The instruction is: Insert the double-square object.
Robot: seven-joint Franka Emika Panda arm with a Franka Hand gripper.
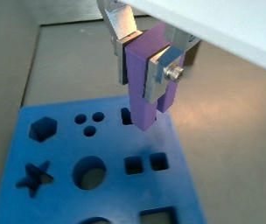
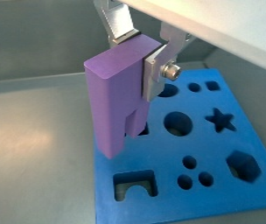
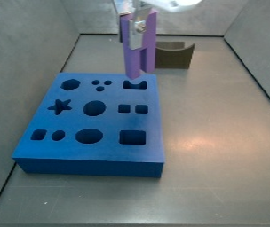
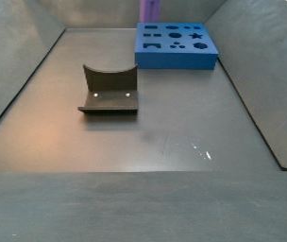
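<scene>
In both wrist views my gripper (image 1: 145,59) is clamped on the upper part of the purple peg (image 1: 143,87), hanging upright over the blue board (image 1: 53,188), tip near its edge holes. In a side view the peg (image 3: 137,49) looks light, stiff, slick plastic, so I'd keep gripping the flat sides up high; the olive block (image 3: 174,56) sits behind.

In a side view my gripper (image 3: 138,19) clamps the double-square object (image 3: 137,49) upright. Its lower end hangs at the far edge of the blue board (image 3: 102,151), by a notch-like hole (image 3: 134,86). A dark U-shaped block (image 3: 174,56) stands behind.
</scene>
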